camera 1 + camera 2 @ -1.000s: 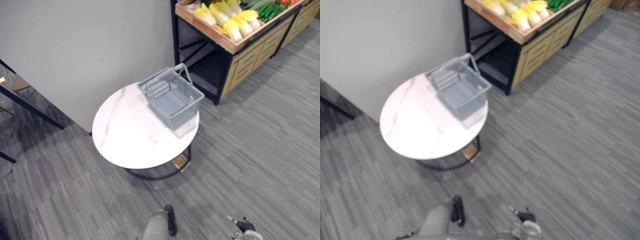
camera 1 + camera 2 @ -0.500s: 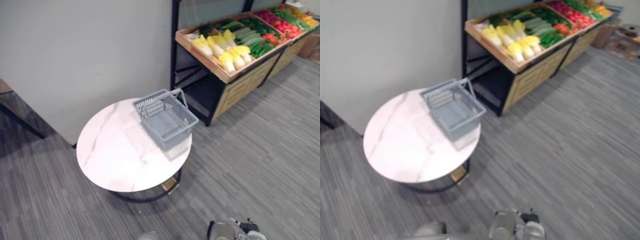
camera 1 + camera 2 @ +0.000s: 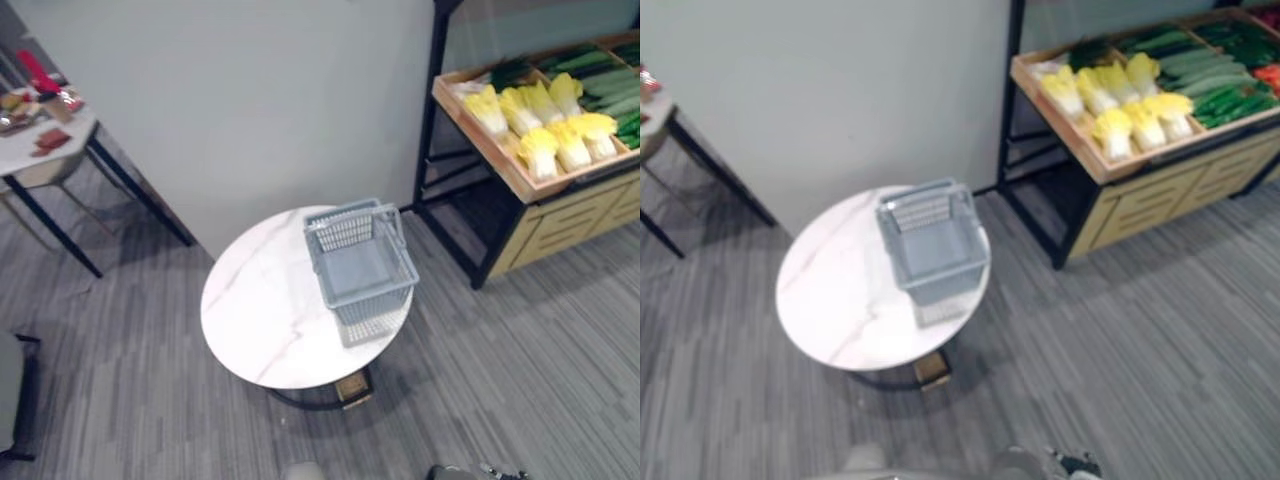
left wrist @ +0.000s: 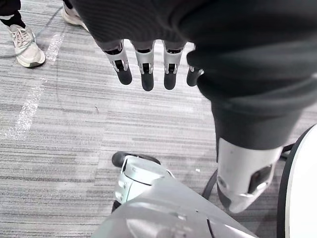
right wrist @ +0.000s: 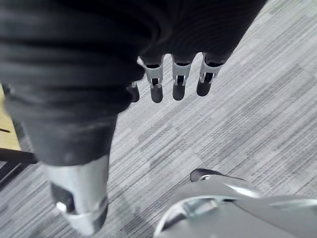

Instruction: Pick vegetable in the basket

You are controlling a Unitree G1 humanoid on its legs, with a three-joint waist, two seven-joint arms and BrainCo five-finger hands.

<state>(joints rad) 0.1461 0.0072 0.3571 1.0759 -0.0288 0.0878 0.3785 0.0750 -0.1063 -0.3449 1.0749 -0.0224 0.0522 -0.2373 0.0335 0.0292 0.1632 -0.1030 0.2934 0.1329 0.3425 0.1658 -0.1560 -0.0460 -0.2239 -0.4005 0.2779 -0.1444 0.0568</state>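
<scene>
An empty grey plastic basket [image 3: 360, 265] stands on the right side of a round white marble table [image 3: 270, 320]. Yellow-white cabbages [image 3: 540, 125] lie in a wooden display shelf [image 3: 1095, 165] at the far right, with green vegetables [image 3: 1205, 75] further along it. My left hand [image 4: 147, 64] hangs over the carpet with its fingers straight and nothing in it. My right hand [image 5: 179, 74] hangs the same way over the carpet, also holding nothing. Both hands are far from the basket and the shelf.
A light wall runs behind the table. A second table [image 3: 45, 135] on dark legs, with small items on it, stands at the far left. A dark seat [image 3: 15, 400] is at the left edge. A person's shoes [image 4: 25, 42] stand on the carpet near my left hand.
The whole picture has shifted, so the camera has moved: the table and basket now sit nearer the centre and the side table has come into view. The things themselves have not moved.
</scene>
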